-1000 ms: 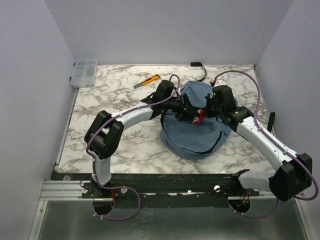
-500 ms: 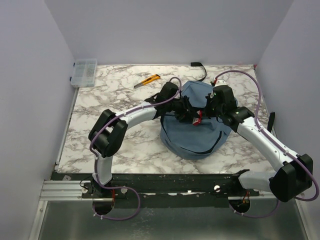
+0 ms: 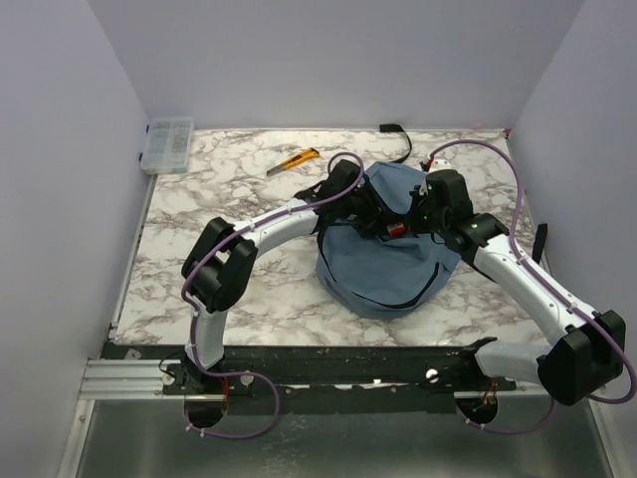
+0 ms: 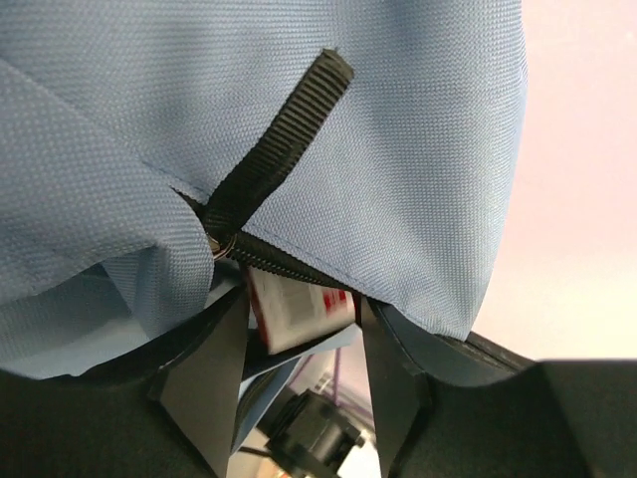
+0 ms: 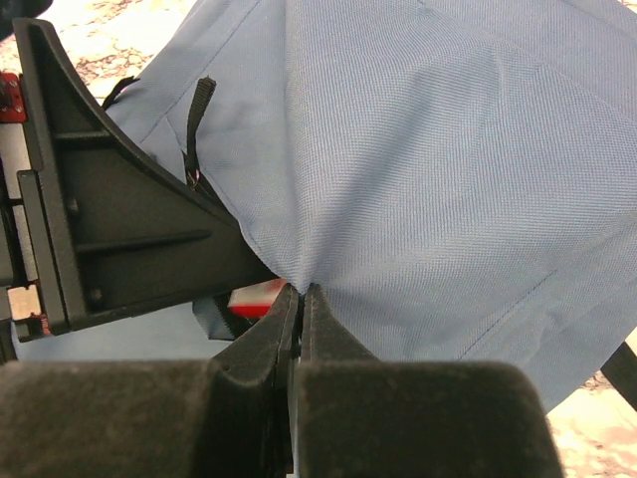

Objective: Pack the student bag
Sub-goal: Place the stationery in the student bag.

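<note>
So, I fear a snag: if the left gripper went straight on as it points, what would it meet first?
Probably the bag's zipper edge by the black strap, just past the box between the jaws; depth is unclear.

I see a white table (image 3: 249,289) with grey marble veining filling the middle of the top view. The blue student bag (image 3: 383,274) sits on it right of centre. At the upper left corner lies a clear organiser box (image 3: 168,144). A yellow utility knife (image 3: 295,160) lies near the far edge, and a black strap (image 3: 396,139) lies to its right.
</note>
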You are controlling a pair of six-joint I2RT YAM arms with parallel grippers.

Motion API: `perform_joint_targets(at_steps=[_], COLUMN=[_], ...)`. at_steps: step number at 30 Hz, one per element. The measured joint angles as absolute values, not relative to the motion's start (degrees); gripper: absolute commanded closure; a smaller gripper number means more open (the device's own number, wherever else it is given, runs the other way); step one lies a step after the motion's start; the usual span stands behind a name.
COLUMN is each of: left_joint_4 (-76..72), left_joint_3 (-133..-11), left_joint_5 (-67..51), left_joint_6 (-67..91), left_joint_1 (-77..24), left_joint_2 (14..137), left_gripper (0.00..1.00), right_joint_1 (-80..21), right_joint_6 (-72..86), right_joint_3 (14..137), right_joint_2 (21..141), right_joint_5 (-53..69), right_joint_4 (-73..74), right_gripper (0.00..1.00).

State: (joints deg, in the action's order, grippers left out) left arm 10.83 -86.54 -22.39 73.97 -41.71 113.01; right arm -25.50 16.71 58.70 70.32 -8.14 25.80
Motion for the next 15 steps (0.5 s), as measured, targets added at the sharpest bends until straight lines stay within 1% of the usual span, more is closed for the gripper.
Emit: perform_joint_targets(at_steps=[5,11,15], left_joint_4=[8.25,7.20,5.34], left_joint_3=[-84.64,-84.05,-79.53], left_joint_5=[-17.69,-15.53,-16.32], left_joint_6=[79.85,80.66,77.84], left_joint_1=[-43.38,-44.38,-44.31], left_joint_2=[112.73,111.00,106.69], left_gripper=[0.39,0.37,0.35], right_joint_1=[-25.50,-25.50,-25.50], right_joint_6=[16.69,16.53,16.45], right_joint_3=[58.70,58.70,58.65], right_joint_2=[70.32,70.24,69.73], right_joint_5=[-8.19,-8.43,-8.51], right_joint_4=[25.80,25.80,25.85], right_gripper=[1.00,1.00,0.99])
